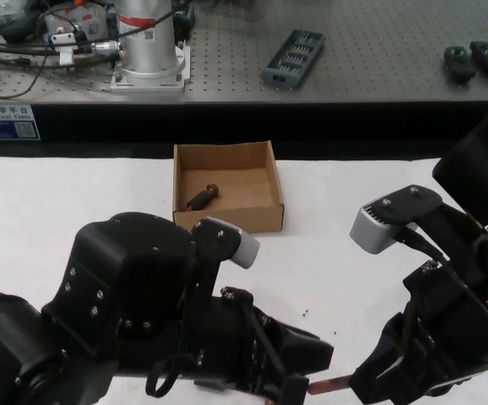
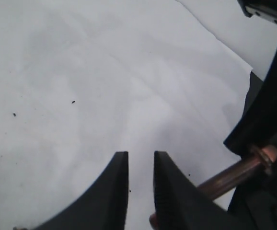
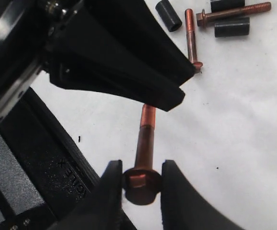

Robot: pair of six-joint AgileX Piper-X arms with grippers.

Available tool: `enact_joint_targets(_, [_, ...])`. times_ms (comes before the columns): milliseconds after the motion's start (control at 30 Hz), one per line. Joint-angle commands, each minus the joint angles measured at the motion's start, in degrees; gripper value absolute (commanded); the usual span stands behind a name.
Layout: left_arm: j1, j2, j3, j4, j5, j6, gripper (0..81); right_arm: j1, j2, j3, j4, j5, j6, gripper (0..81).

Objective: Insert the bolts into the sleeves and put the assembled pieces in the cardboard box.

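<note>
Right claw (image 3: pixel 141 173) clamps bolt (image 3: pixel 144 139) head, shank tip at left claw (image 2: pixel 141 160).

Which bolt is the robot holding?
The copper bolt with its head pinched in the right gripper. The other two bolts lie loose on the white sheet near the black sleeves.

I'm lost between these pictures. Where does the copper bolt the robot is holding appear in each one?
High view: the copper bolt sits at the picture's bottom edge, between the two arms' black ends.
Left wrist view: it slants over the white sheet, beside the left gripper.
Right wrist view: its head is clamped in the right gripper, with the shank pointing away.
Shared landmark: the white sheet under everything.
</note>
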Motion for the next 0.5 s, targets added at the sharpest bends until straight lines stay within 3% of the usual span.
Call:
enact_joint_targets(0, [-0.29, 0.20, -0.36, 2.82, 0.79, 2.39, 15.0, 0.09, -0.84, -0.17, -0.57, -1.47, 0.05, 10.6])
enact_joint_targets(467, [-0.29, 0.20, -0.36, 7.62, 4.90, 7.51, 15.0, 0.09, -0.84, -0.17, -4.66, -4.32, -0.49, 10.6])
